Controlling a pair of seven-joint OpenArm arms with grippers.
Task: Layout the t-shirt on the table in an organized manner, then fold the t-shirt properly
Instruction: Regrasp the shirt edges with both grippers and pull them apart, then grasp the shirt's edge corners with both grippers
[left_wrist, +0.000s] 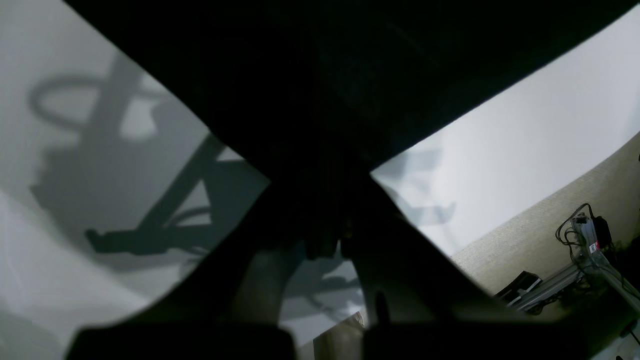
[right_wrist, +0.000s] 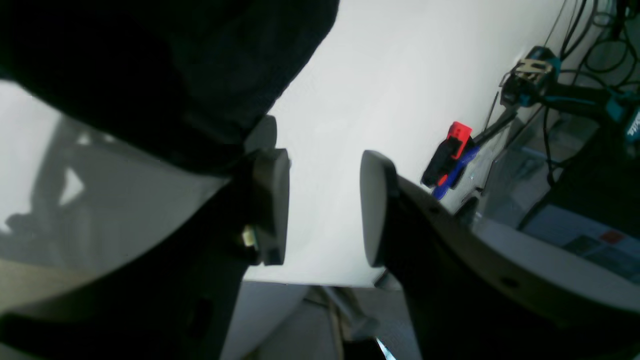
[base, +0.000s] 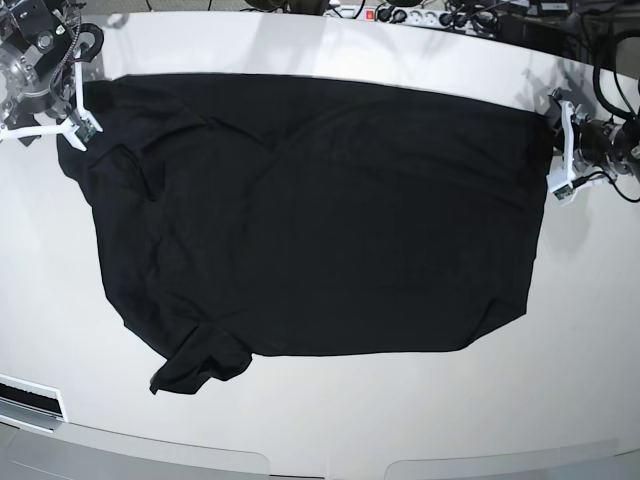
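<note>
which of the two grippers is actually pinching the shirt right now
The left gripper, on the base view's right, is shut on the t-shirt at its edge. The right gripper stands open, its pads apart with white table showing between them.

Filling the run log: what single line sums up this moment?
stage: layout | plain black soft-fabric t-shirt: spread on glossy white table | left gripper: shut on t-shirt edge | right gripper: open, beside shirt corner
</note>
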